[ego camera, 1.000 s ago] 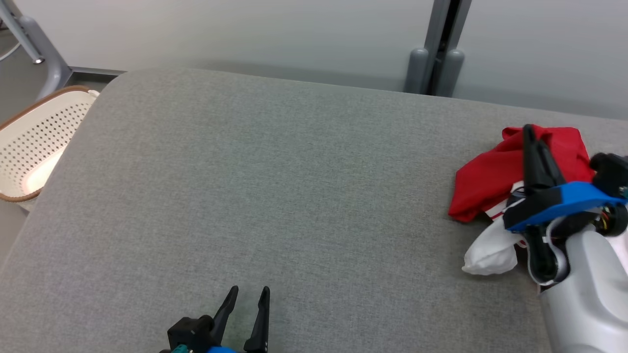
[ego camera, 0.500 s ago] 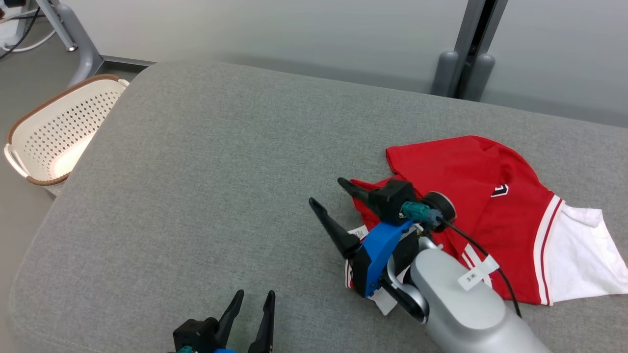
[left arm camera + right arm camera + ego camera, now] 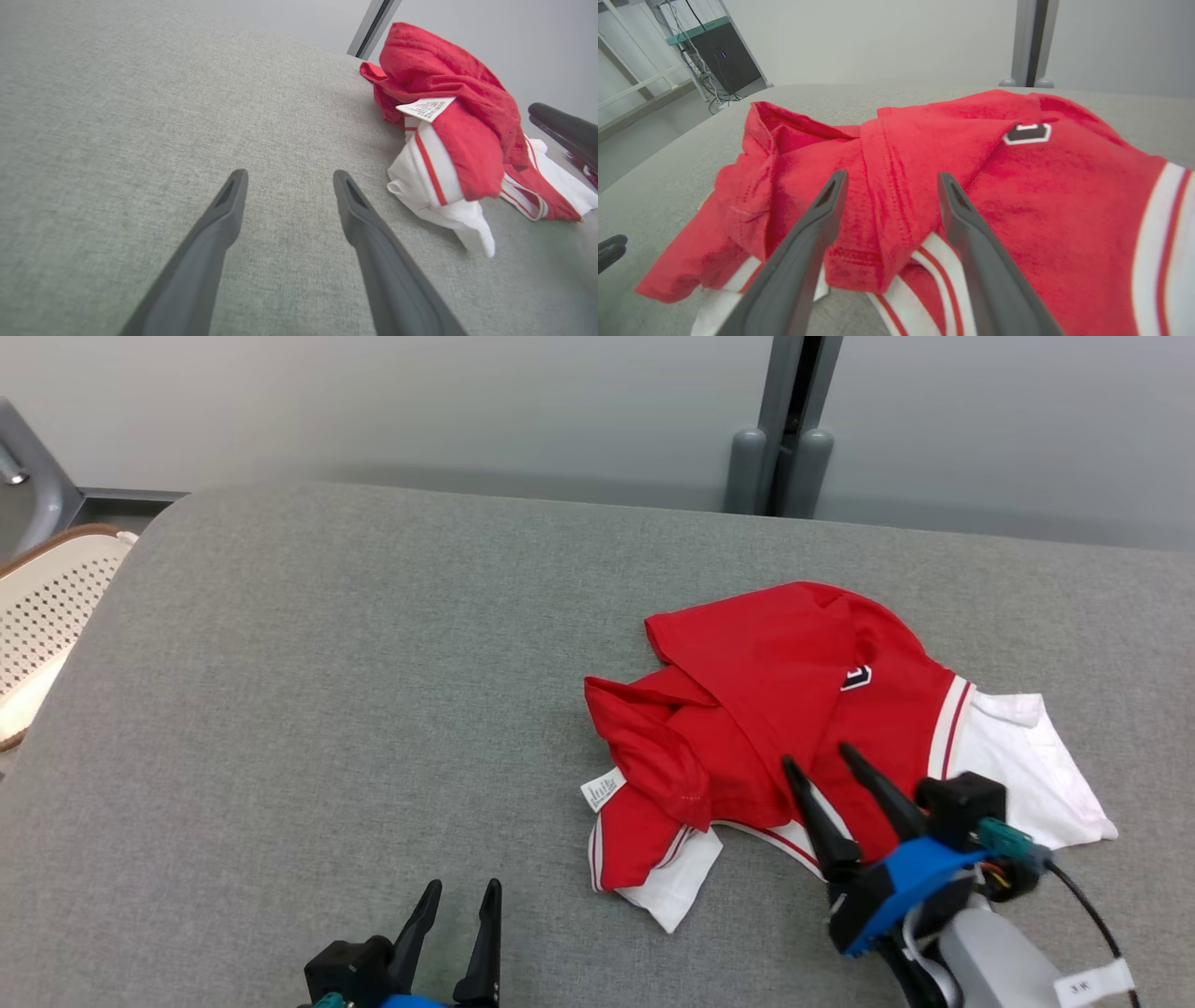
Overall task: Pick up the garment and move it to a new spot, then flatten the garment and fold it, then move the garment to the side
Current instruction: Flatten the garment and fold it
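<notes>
The shirt (image 3: 775, 709) lies crumpled right of centre on what looks like a bed (image 3: 373, 663). The right hand (image 3: 817, 754) over its near hem and the left hand (image 3: 463, 886) beside it are both spread and empty. Flattening looks next: pinch a hem and pull outward.

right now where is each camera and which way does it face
head view: on head, facing forward-down at garment on grey surface; left jaws, right jaws below
left wrist view: on left wrist, along left jaws over surface, garment at right
right wrist view: on right wrist, along right jaws onto garment
shared: all show the garment
</notes>
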